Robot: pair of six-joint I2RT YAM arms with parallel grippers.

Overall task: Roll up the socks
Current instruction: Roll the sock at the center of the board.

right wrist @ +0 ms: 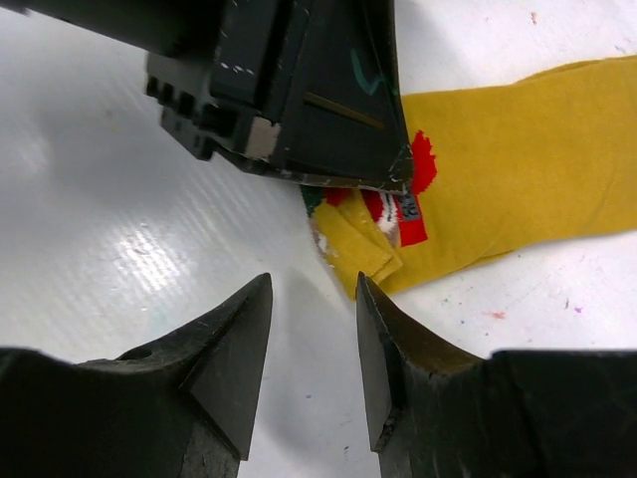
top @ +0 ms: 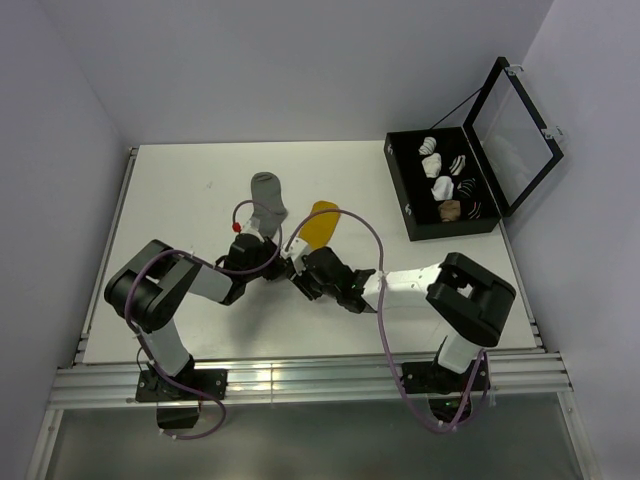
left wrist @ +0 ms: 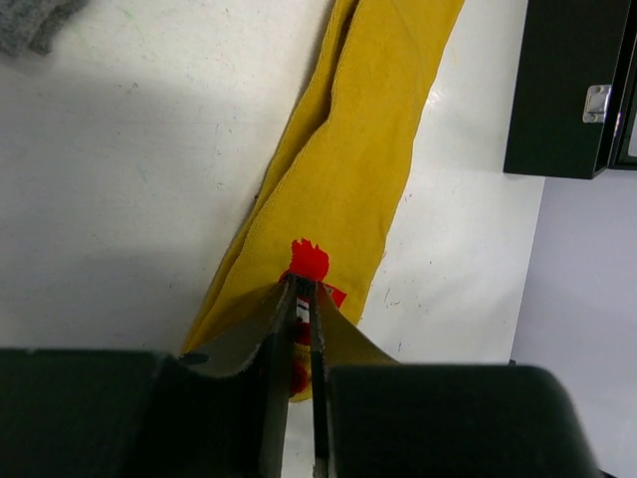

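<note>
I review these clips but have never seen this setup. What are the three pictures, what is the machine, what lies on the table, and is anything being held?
Two robot arms are bolted at a white table's near edge. One picture looks down from above; the others come from cameras on each wrist. On the table lie a grey sock, a mustard-yellow sock with a red mark, and an open black case holding other sock bundles. The left end effector is shut on the yellow sock's end. The right end effector is open beside it, holding nothing.
</note>
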